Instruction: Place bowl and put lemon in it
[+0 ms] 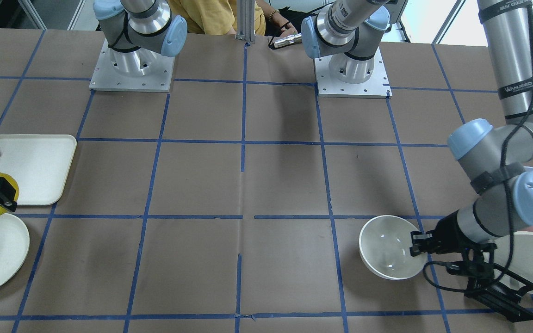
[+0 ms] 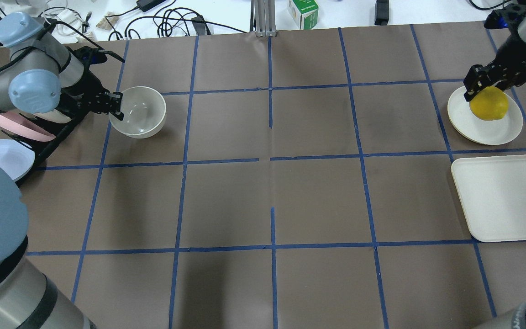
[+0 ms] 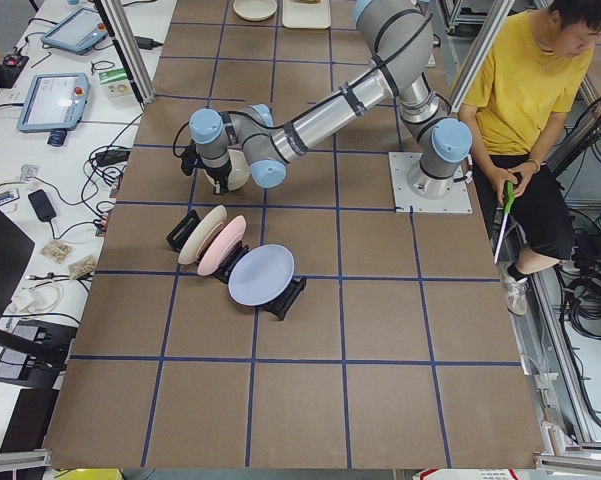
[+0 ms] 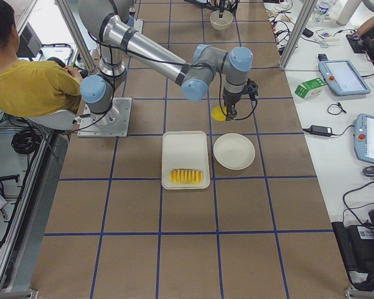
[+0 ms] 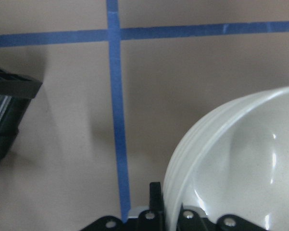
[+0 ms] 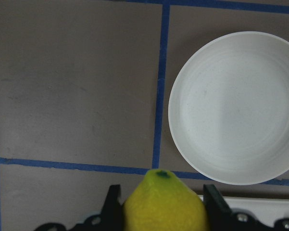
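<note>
Overhead exterior: 1 bowl [image 2: 138, 112], rim pinched by left gripper [image 2: 118, 104]; 1 lemon [image 2: 489, 107] clamped in right gripper [image 2: 487, 92].

The left arm [image 2: 30, 87] is extended toward the far left corner of the desk, with the elbow bent. The left gripper [image 2: 116, 101] is pointed downward and is closed on the rim of the bowl [image 2: 140, 116], with one finger inside the rim and one outside. The right arm [image 2: 525, 41] is extended toward the far right corner of the desk. The right gripper [image 2: 484, 89] is pointed downward and is clamped on the lemon [image 2: 491, 106] from both sides.
</note>
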